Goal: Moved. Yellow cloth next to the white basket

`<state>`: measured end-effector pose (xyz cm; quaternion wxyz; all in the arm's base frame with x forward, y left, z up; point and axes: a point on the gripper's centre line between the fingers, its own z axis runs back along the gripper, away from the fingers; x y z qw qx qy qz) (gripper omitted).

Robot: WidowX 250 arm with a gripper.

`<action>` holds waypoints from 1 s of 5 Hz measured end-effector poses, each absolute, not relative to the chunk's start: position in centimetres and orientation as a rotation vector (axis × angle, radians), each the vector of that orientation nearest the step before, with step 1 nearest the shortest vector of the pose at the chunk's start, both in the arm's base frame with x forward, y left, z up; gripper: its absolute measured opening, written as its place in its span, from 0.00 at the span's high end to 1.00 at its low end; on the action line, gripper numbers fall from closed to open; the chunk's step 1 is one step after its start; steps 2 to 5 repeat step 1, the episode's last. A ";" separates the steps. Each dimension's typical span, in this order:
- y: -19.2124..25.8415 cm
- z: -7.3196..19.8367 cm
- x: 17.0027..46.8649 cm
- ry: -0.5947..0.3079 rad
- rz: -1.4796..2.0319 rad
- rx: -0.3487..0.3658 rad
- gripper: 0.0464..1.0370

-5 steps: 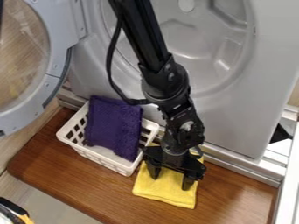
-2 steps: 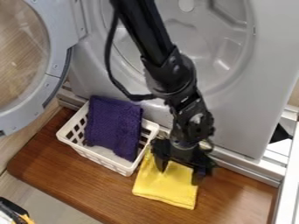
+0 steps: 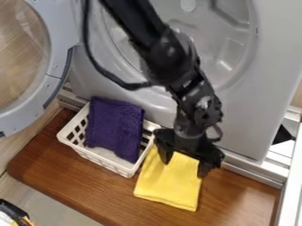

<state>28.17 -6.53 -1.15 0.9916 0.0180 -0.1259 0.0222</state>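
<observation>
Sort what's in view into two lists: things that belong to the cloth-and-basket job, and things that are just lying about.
Part of the job:
- yellow cloth
- white basket
- gripper, over the yellow cloth

Just there:
- purple cloth, in the basket
- open round door
- grey appliance front
- brown wooden surface

A basket [image 3: 107, 164] is sitting toward the left on the tabletop [image 3: 82, 181], with a towel [image 3: 115, 128] lying in it and draping over its back rim. Just beside the basket, to its right, a cloth [image 3: 168, 186] is lying flat on the tabletop. The washer [image 3: 251, 119] is standing behind both, its door [image 3: 58, 66] hanging at the upper left.
</observation>
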 end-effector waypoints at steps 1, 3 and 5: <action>-6.6 0.4 28.1 -0.273 0.057 0.025 0.04; -6.6 0.4 28.1 -0.273 0.057 0.025 0.04; -6.6 0.4 28.1 -0.273 0.057 0.025 0.04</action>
